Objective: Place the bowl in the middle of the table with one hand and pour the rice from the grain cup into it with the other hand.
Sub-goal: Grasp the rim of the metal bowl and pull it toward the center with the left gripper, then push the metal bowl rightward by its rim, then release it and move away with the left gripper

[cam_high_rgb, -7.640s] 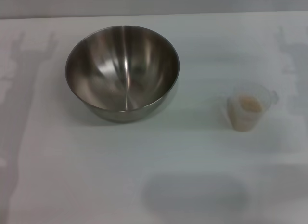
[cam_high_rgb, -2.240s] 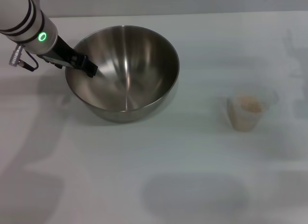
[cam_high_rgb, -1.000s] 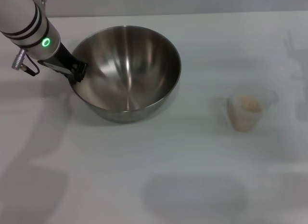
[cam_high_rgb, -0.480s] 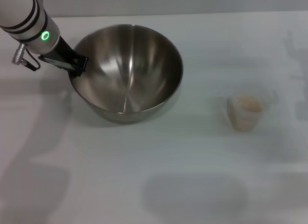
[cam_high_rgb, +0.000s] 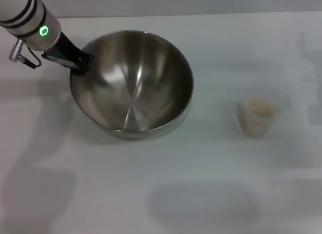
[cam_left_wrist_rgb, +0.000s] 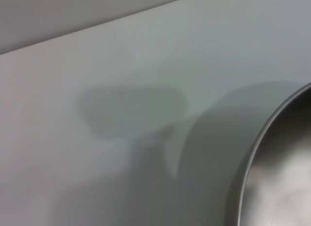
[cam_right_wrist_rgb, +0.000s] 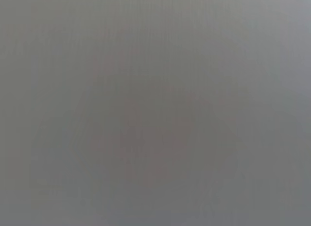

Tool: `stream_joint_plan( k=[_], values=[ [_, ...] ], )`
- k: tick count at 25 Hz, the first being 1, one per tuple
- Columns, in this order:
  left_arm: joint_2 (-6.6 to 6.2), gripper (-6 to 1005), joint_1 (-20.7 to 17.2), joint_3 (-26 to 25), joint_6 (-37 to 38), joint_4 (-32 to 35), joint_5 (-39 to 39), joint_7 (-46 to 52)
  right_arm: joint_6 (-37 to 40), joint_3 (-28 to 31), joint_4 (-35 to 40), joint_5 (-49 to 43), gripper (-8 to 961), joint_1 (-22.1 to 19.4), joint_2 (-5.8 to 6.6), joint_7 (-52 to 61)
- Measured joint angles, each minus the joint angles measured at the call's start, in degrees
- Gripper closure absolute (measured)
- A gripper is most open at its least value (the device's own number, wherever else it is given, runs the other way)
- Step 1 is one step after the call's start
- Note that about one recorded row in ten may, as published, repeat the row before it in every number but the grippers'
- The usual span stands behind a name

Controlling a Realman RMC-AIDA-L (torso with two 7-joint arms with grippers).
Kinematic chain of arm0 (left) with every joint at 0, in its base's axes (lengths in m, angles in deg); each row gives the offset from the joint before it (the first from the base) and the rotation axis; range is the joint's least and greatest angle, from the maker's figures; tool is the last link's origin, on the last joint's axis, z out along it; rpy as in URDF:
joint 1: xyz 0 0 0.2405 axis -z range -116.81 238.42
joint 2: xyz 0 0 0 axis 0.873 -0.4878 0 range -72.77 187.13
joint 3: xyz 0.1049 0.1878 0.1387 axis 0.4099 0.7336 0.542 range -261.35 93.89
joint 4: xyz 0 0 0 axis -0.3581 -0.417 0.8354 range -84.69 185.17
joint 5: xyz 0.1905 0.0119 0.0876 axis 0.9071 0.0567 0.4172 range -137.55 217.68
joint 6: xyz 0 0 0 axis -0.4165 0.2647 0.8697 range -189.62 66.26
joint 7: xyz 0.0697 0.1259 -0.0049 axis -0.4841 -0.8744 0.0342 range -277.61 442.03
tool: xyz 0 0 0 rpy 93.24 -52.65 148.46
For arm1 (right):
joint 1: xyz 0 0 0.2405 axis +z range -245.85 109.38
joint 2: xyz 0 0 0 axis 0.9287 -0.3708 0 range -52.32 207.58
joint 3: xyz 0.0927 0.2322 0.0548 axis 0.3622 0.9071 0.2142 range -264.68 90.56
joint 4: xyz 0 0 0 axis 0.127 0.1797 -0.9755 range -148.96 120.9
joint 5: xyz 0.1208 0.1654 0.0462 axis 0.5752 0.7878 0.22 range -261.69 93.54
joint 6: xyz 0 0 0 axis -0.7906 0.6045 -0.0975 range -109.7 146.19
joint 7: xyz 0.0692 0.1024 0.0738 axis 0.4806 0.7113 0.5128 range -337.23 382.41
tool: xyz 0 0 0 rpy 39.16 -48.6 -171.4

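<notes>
In the head view, the left gripper (cam_high_rgb: 80, 63) is reaching in from the far left corner, with a green ring glowing on its wrist. Its black fingers are sitting right at the far left rim of the bowl (cam_high_rgb: 132, 84) and appear to be gripping that rim, although the exact contact is too small to see well. The bowl is looking tilted, with its shiny inside facing toward the camera, and it is lying left of the middle of the tabletop (cam_high_rgb: 201, 183). The grain cup (cam_high_rgb: 257, 116) is standing upright on the right side, well apart from the bowl. The rice (cam_high_rgb: 260, 108) is lying inside the cup as a pale beige mass. The right gripper is not showing here.

In the left wrist view, a curved part of the bowl's rim (cam_left_wrist_rgb: 252, 153) is showing at one edge, and the bowl is throwing a grey shadow on the white tabletop (cam_left_wrist_rgb: 97, 51). The gripper's own fingers are not appearing in this picture.

In the right wrist view, only a plain grey blur is showing, and nothing can be told from it.
</notes>
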Motion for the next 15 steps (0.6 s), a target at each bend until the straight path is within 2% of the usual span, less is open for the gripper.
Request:
stream_joint_plan(
  k=[6,15],
  values=[
    [-0.07,977,2.00,-6.09,-2.67,0.03,-1.51,-4.26,-0.01,0.00,-0.02,0.11,228,0.16,0.15,0.00],
    [-0.55,970,3.80,-8.35,-5.21,-0.54,-5.42,-6.95,-0.23,0.00,-0.02,0.29,227,0.24,0.24,0.00]
  ],
)
